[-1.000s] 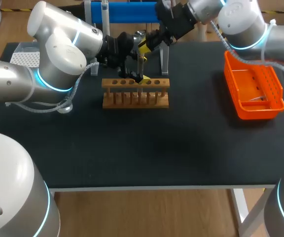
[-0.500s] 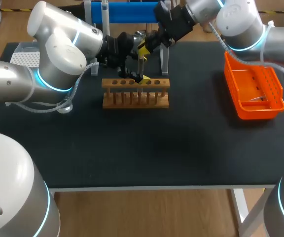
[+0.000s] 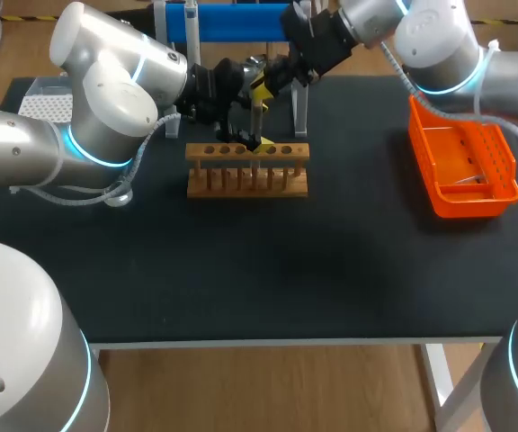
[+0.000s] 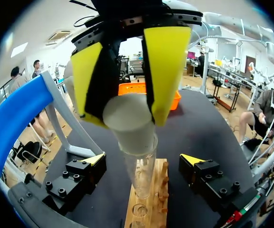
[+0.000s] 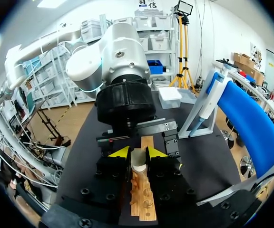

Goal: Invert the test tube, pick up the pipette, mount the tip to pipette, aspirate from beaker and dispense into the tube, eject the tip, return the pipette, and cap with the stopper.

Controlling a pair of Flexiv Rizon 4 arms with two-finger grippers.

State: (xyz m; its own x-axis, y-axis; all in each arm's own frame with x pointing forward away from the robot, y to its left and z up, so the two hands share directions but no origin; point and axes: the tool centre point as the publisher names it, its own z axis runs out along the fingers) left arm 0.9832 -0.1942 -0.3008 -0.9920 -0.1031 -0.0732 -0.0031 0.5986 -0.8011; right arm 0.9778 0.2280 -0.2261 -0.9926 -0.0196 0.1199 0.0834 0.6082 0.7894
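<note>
The left claw (image 4: 143, 160) stands apart, one finger on either side of the test tube (image 4: 141, 173), not touching it. The tube stands upright in the wooden rack (image 3: 247, 175), toward the back of the desk (image 3: 241, 270). A wide black stretch runs from the rack to the front edge. The right claw (image 5: 138, 153) is clamped on the stopper (image 4: 129, 118) at the tube's mouth. An orange tray (image 3: 464, 162) sits near the right edge.

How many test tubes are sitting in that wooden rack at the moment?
1. The test tube stands in the wooden rack, with the right gripper shut on the stopper at its top. The other holes look empty, though some are partly hidden.
</note>
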